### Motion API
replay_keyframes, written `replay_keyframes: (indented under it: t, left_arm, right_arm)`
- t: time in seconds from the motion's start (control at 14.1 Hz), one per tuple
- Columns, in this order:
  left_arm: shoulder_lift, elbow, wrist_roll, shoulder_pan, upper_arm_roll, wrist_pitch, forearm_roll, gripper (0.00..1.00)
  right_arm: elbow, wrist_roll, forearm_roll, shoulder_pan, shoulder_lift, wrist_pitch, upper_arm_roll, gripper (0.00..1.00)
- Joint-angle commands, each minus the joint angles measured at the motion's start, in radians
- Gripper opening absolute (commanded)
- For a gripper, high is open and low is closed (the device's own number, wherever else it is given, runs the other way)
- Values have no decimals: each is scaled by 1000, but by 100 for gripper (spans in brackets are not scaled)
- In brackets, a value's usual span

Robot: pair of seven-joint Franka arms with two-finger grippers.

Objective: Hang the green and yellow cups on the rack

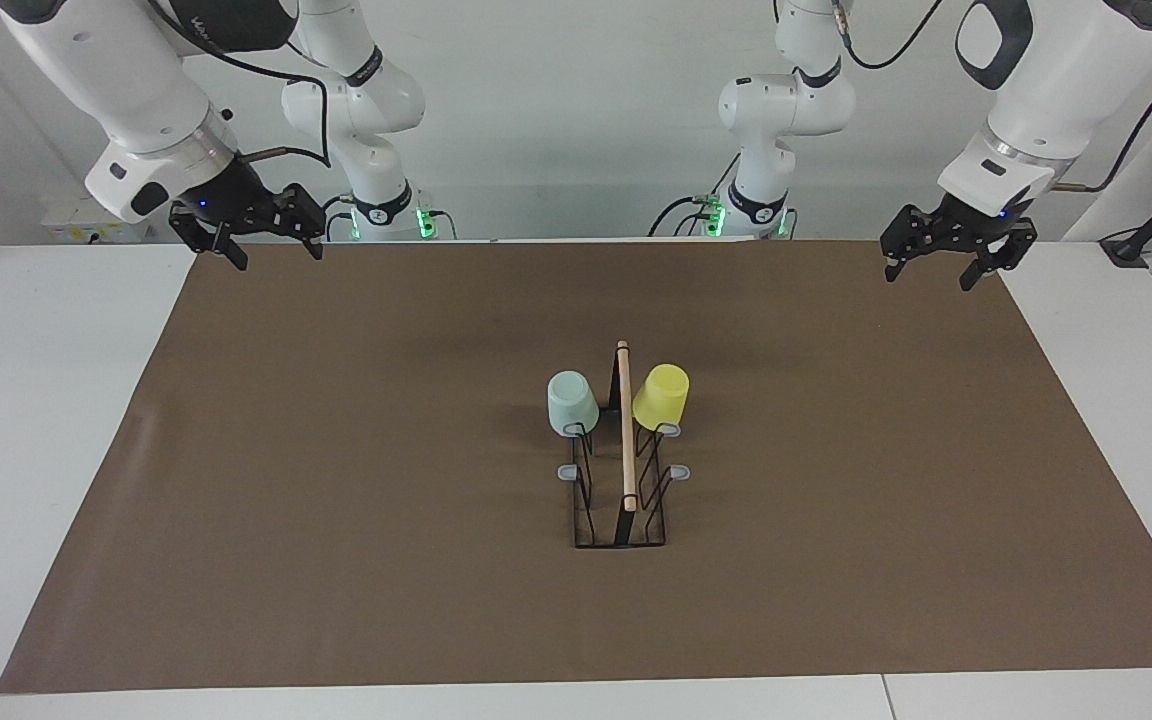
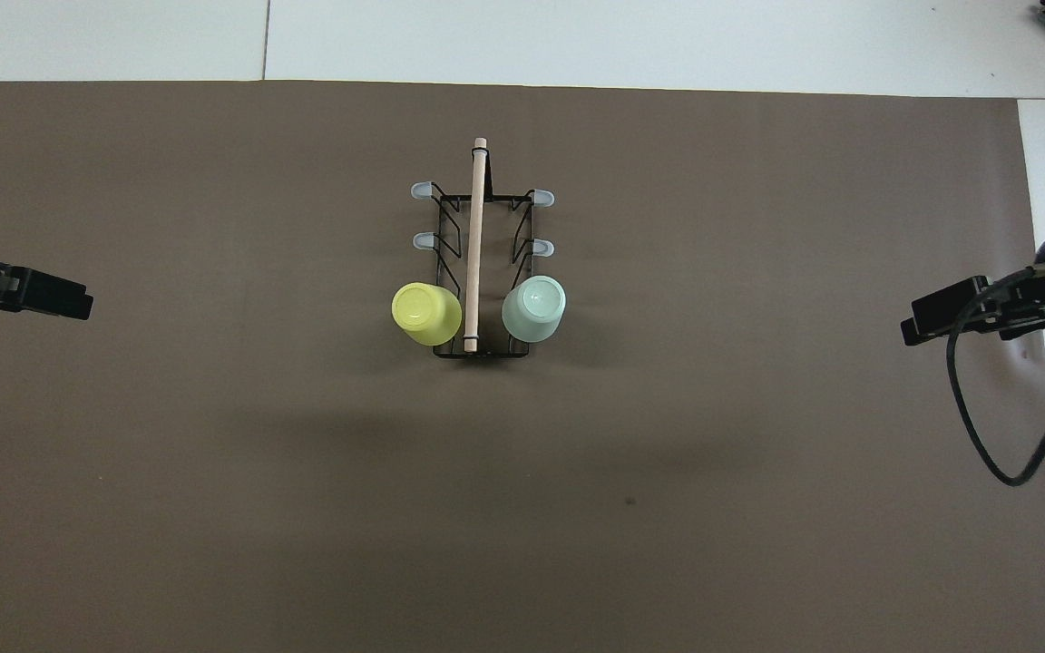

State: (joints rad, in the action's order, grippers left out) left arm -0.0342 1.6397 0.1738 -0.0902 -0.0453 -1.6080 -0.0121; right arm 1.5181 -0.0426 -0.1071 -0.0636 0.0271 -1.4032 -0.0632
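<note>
Running straight out from robots, rack (image 1: pixel 622 500)

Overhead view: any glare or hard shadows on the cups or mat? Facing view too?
Overhead view: small bright spots on the upturned bottoms of the yellow cup and green cup; soft, broad shadow bands across the brown mat nearer the robots. Facing view: faint shadows on the mat beside the rack, no hard edges, no glare on the cups.
</note>
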Motion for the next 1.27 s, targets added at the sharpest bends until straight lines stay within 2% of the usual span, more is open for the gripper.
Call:
replay_keyframes:
  t: [0.0, 0.42, 1.2]
  left_arm:
    - [-15, -6, -60, -19, -16, 51, 15, 100]
    - [-19, -3, -92, -8, -12, 82, 17, 100]
    - [-33, 26, -100, -3, -8, 31, 17, 100]
  right_arm:
    - [-23, 16, 24, -15, 11, 15, -6, 100]
    - [-26, 16, 29, -15, 10, 15, 5, 100]
    - [-26, 16, 29, -13, 10, 12, 6, 100]
